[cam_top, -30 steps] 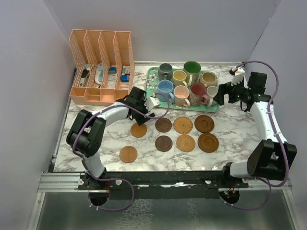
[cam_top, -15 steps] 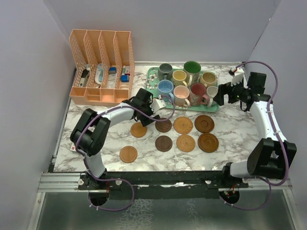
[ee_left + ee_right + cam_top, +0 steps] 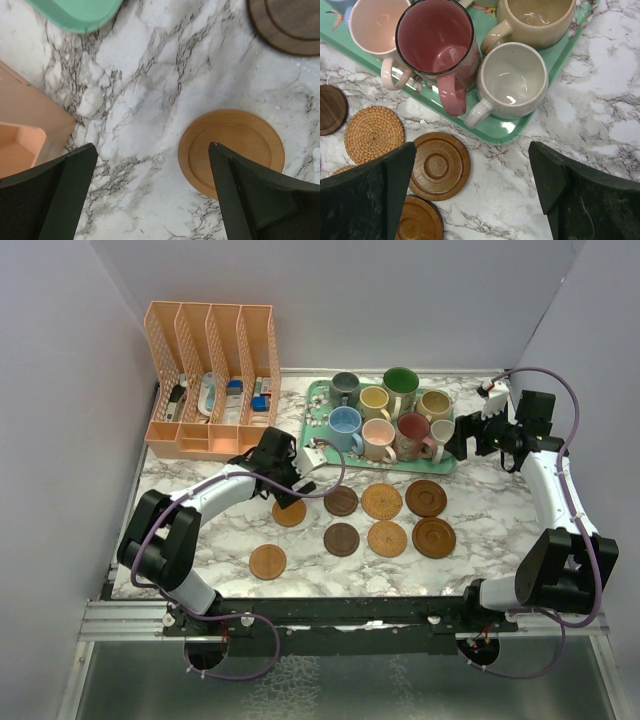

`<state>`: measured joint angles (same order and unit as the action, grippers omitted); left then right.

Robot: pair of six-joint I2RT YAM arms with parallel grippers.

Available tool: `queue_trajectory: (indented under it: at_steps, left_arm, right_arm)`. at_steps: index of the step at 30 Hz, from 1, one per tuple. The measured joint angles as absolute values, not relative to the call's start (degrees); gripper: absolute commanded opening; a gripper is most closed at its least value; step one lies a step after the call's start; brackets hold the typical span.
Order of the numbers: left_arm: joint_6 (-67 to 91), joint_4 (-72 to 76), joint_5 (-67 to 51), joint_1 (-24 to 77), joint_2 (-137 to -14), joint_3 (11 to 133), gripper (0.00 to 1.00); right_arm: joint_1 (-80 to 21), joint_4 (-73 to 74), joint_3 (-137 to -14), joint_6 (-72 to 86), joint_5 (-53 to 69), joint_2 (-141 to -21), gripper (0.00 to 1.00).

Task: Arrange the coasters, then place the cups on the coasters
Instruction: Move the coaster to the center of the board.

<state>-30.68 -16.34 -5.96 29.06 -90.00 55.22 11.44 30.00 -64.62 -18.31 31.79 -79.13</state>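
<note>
Marble table (image 3: 480,510) is seen from above, with a teal tray (image 3: 318,418) set at its far side. An orange file rack (image 3: 210,380) is placed left of the tray.

All eight cups are kept on the tray. In the back row are grey (image 3: 345,388), yellow (image 3: 374,400), green (image 3: 400,382) and tan (image 3: 434,404). In the front row are blue (image 3: 344,424), pink (image 3: 378,436), dark red (image 3: 413,430) and cream-white (image 3: 442,430).

Left gripper (image 3: 152,150) is held off the tray's front-left corner. Its jaws are spread wide and nothing is caught between them. Right gripper (image 3: 472,147) is held over the tray's front-right corner, beside the cream-white cup. Its jaws are also spread apart and empty.

Eight coasters are laid flat on the table in front of the tray, none bearing a cup. Six are set in two rows of three, with the back row at (image 3: 341,501), (image 3: 381,501) and (image 3: 426,497). The front row is at (image 3: 341,538), (image 3: 387,538) and (image 3: 434,537). A light orange coaster (image 3: 235,145) is left of the back row and is partly covered by one left finger in the wrist view. Contact probably is not made, but the gap cannot be judged. The last coaster (image 3: 267,561) is set farthest from the tray, front-left.
</note>
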Motion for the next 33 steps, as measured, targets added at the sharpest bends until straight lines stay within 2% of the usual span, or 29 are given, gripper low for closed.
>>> queue_trajectory:
  at_steps: [12, 33]
  left_arm:
    - [-31.00, -17.65, -7.57, 27.88, -92.92, 53.91, 0.99]
    - [-27.27, -15.44, -11.27, 28.56, -99.55, 60.10, 0.94]
  right_arm:
    - [11.44, 30.00, -64.62, -18.31, 31.79, -79.13, 0.97]
    - [11.44, 30.00, -64.62, -18.31, 31.77, -79.13, 0.97]
